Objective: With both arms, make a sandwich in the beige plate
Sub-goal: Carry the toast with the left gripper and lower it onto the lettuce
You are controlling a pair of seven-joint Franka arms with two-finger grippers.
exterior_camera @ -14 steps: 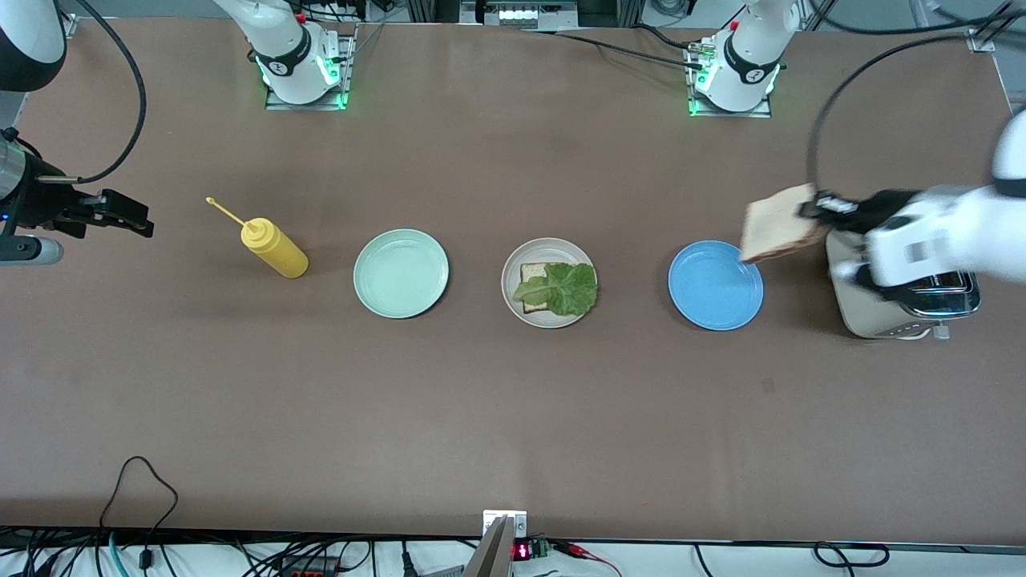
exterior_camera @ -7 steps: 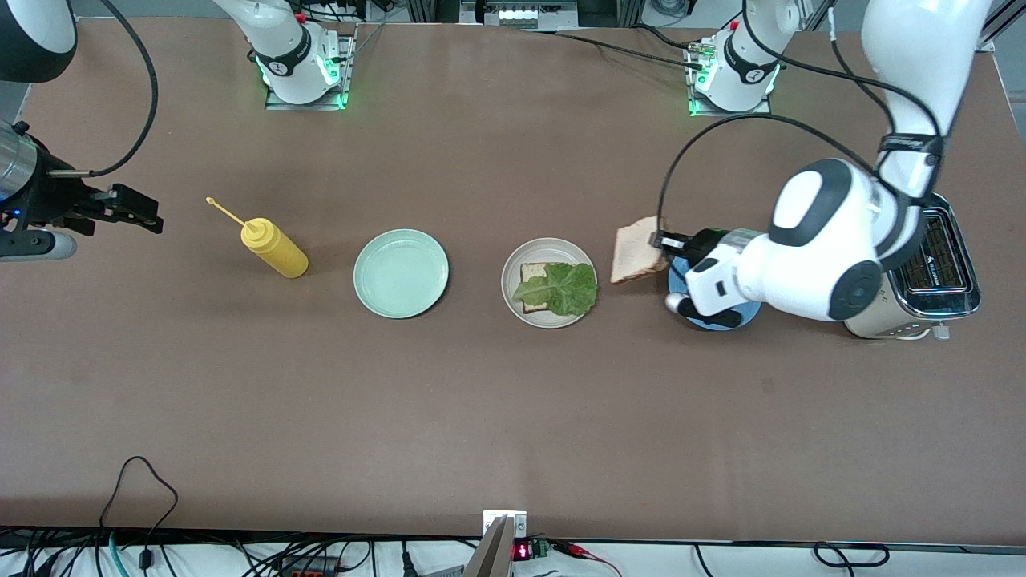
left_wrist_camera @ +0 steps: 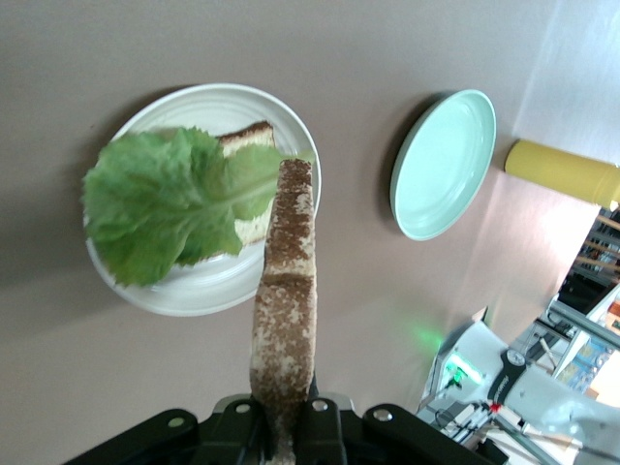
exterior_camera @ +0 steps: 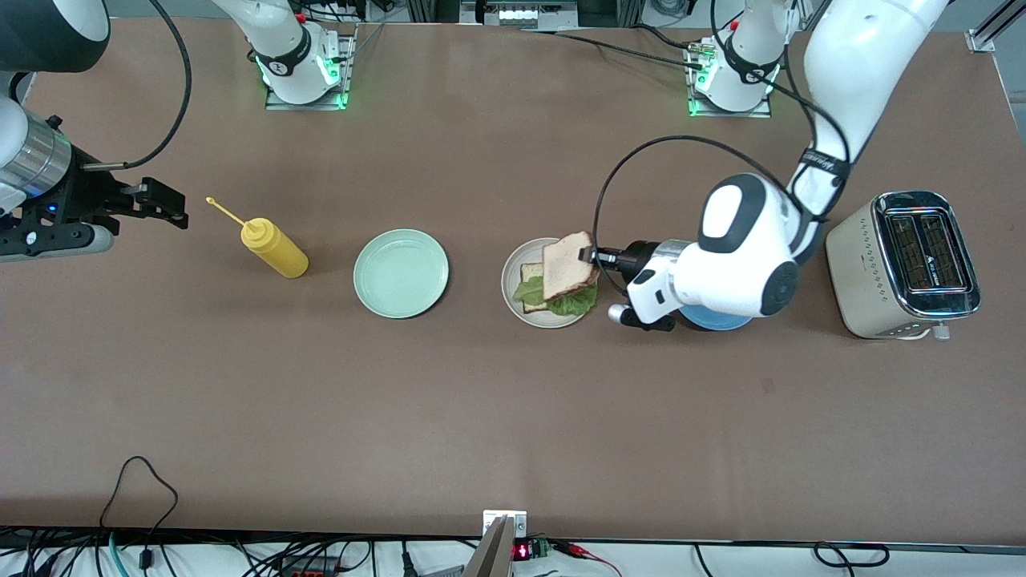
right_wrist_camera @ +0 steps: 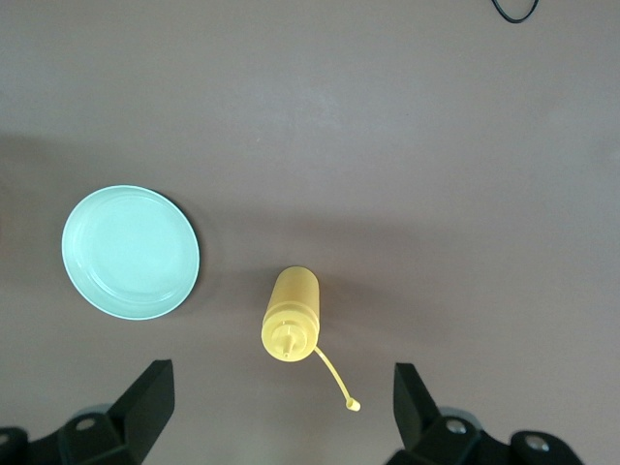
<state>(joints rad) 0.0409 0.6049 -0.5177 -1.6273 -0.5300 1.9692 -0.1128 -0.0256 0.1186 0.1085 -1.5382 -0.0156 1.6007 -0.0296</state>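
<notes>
A: Sandwich [exterior_camera: 553,290] nearly done: your left claw [exterior_camera: 591,256], clamped on the top slice [exterior_camera: 568,265], has carried it from the toaster [exterior_camera: 903,264] to over the beige plate [exterior_camera: 513,272].

B: Orientation?

A: Slice on edge, long axis running straight out from the claw; lettuce [left_wrist_camera: 165,208] lies below. Right claw [exterior_camera: 164,210] waits spread above the surface, near the mustard bottle [exterior_camera: 274,248].

Green lettuce [exterior_camera: 571,302] and brown-crusted bread [exterior_camera: 568,265] on beige plate [exterior_camera: 513,300]; mint plate [exterior_camera: 401,273], yellow bottle [exterior_camera: 273,248].
</notes>
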